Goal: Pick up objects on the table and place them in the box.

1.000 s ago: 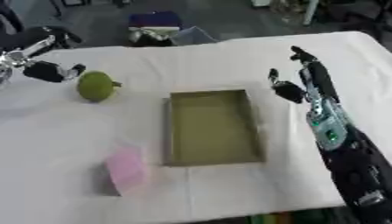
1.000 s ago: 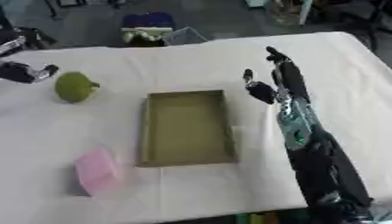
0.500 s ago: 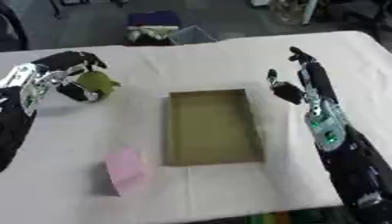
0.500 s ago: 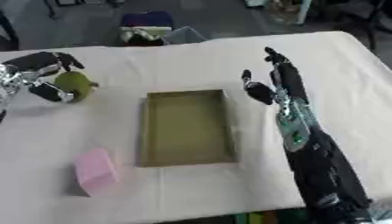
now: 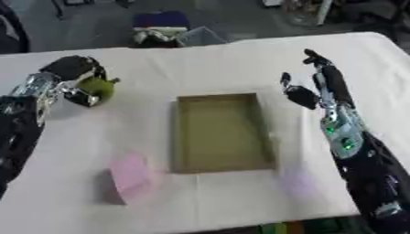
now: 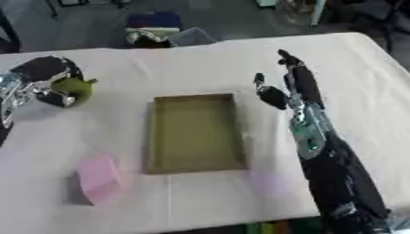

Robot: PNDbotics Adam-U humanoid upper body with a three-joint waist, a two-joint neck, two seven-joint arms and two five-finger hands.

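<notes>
Left eye view: white table [image 5: 216, 59], slightly askew. Left hand [image 5: 73, 73] comes in from the left edge, fingers curled round a green fruit [image 5: 97, 87] near the table's far-left part; the fruit looks like a pear, stem to the right, though blur makes that uncertain. Whether the fruit rests on the cloth or is lifted, cannot tell. Open box [image 5: 220, 132], olive-brown, shallow, sits mid-table, long side running away from the robot, nothing visible inside. Pink block [image 5: 128, 176] lies on the cloth near the box's near-left corner, apart from it, well apart from the fruit. Right hand [image 5: 316, 84] stands just right of the box's far-right corner, fingers straight and pointing away from the robot, thumb spread toward the box, holding nothing. Its forearm runs down to the lower right corner.

Right eye view: same layout, shifted left. Left hand [image 6: 40, 73] wraps the fruit [image 6: 72, 87] from the left and above. Box [image 6: 192, 132] interior bare. Block [image 6: 98, 177] near the box's near-left corner, not touching. Right hand [image 6: 290, 82] open, clear of the box rim.
</notes>
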